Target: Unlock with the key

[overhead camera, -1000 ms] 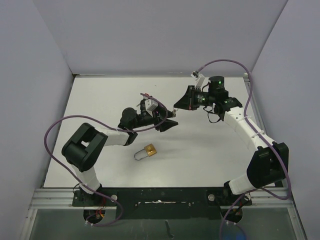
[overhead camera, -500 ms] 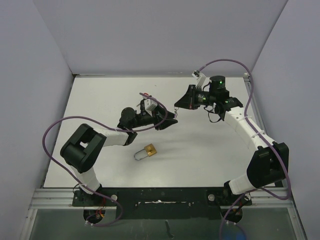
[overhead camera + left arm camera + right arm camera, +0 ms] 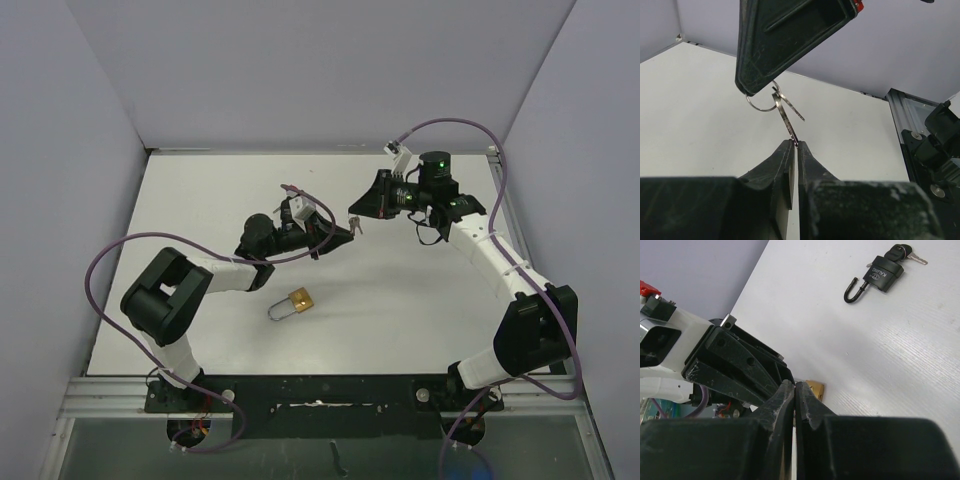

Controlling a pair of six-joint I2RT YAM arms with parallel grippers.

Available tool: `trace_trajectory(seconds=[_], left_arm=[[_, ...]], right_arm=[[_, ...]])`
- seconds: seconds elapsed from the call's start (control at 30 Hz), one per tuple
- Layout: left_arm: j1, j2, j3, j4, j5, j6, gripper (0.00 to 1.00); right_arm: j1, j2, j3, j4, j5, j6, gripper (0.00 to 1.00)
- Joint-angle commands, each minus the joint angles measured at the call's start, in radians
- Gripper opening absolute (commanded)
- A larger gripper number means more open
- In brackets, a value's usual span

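A small brass padlock (image 3: pixel 298 300) with a steel shackle lies on the white table, apart from both grippers; its corner also shows in the right wrist view (image 3: pixel 814 388). A ring with two thin keys (image 3: pixel 785 112) hangs between the grippers above the table (image 3: pixel 355 225). My right gripper (image 3: pixel 352 215) is shut on the ring end; its finger fills the top of the left wrist view (image 3: pixel 790 40). My left gripper (image 3: pixel 795 145) is shut on the tip of one key's blade. In the right wrist view my right gripper (image 3: pixel 795 386) has its jaws together.
A black padlock (image 3: pixel 879 277) with its own key in it lies on the table in the right wrist view; it does not show in the top view. Purple walls enclose the table on three sides. A metal rail (image 3: pixel 320 385) runs along the near edge.
My left gripper has closed its jaws on the tip of one key's blade. The keys now show between the two grippers. The right arm and the brass padlock have not moved.
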Motion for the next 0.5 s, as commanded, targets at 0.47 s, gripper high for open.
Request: trace_trajectory(seconds=[0.47], left_arm=[[-0.003, -0.102, 0.014, -0.138, -0.151, 0.07, 0.0]], right_arm=[[-0.007, -0.035, -0.021, 0.022, -0.015, -0.017, 0.0]])
